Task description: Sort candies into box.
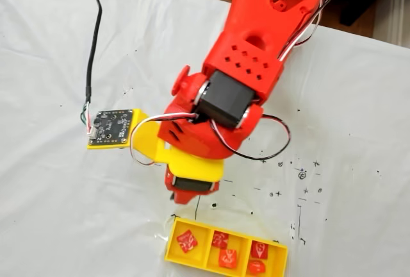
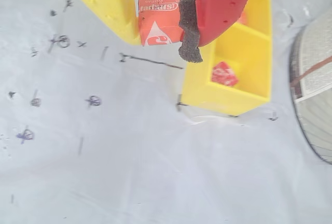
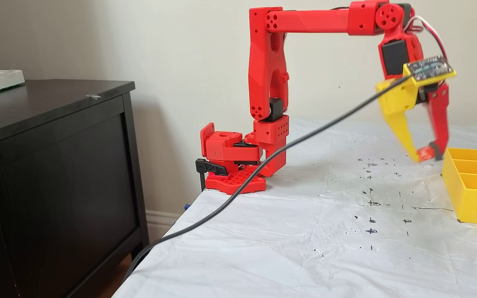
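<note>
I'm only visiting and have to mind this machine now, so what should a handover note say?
Pincer: shut on an orange-red candy, held above the table beside the yellow box.
Box contents in the fixed view from above: one candy in the left compartment, two in the middle, two in the right.
Done: five candies boxed.
Left: place the held candy in a compartment, likely the left one.

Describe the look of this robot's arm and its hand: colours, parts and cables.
The arm is bright red plastic with black motor blocks and red-white wires. Its hand pairs one yellow finger with one red, black-foam-padded finger. A yellow mount carries a circuit board with a black cable.
</note>
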Motion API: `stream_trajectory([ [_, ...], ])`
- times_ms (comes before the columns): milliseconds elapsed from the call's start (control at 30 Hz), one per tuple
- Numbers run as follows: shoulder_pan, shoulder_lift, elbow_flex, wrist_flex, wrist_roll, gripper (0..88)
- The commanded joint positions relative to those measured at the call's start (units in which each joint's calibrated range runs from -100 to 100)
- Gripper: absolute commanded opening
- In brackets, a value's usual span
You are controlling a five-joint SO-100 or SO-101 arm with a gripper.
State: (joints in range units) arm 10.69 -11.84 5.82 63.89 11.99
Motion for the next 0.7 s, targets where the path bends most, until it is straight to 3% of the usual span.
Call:
stream_trajectory([
  [0,-2.99,-5.13,-6.23,-6.38,-2.88,0.1],
  [433,-5.98,5.82,-6.69,-18.33,-3.17,0.1],
  [667,-6.25,9.04,-7.05,-18.58,-1.12,0.1],
])
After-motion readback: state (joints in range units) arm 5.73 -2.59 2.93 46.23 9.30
